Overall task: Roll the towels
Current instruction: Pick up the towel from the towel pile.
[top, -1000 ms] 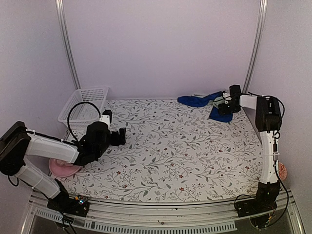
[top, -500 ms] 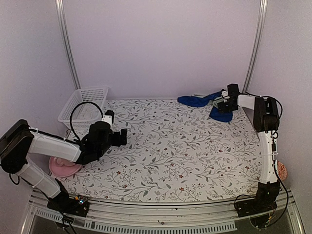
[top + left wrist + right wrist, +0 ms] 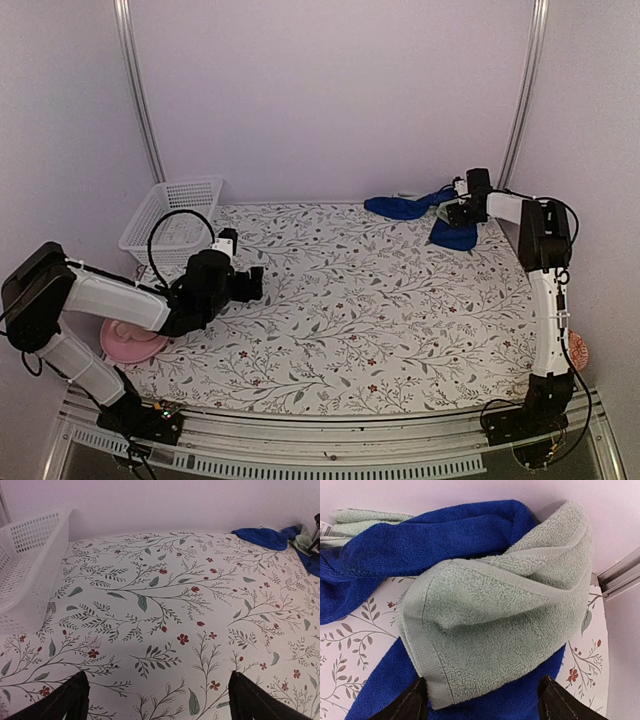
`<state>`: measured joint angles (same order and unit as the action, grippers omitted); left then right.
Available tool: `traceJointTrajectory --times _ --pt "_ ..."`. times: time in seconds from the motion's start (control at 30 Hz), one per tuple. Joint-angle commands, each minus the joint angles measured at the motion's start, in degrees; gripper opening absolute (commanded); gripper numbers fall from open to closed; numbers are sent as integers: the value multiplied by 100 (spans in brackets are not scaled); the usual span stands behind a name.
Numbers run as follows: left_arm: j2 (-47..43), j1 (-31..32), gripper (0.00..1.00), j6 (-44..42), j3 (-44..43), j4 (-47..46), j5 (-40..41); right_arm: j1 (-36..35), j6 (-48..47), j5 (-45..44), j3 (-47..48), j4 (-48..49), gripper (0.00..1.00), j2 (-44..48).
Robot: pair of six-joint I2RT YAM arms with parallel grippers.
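— Right tool (image 3: 482,705), entry one: how is it standing?
— Jaws are standing spread, pinching nothing, hovering directly over the sage-green towel (image 3: 495,615). That towel is lying crumpled on the blue towel (image 3: 420,545), beneath and beyond the tool, at the far right corner of the bench (image 3: 380,300).
— Advice for the pick?
— Probably best to be pinching only the green hem nearest the tool, leaving the blue layer, then dragging it toward mid-bench for flattening.
— Arm?
— Reaching fully forward, wrist tilting down.
— Left tool (image 3: 155,700)?
— Spread, holding nothing, arm lying low.
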<state>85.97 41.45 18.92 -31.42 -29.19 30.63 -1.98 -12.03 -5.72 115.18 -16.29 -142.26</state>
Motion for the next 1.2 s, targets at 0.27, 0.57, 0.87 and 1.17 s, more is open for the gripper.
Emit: traceJointTrajectory --times 0.27,0.57,0.87,1.17 --pt "220 -59 97 24 -213 45 25 -57 -121 -299 380 109 55 -484" --pt "186 -59 97 26 -205 62 -2 -58 -161 -236 98 170 4 -22" --pt "100 -58 97 19 -190 63 -111 -61 -337 441 -548 199 2 1549" --pt "-37 -60 97 24 -156 36 -294 -553 -1257 1672 -1857 -98 2 3697"
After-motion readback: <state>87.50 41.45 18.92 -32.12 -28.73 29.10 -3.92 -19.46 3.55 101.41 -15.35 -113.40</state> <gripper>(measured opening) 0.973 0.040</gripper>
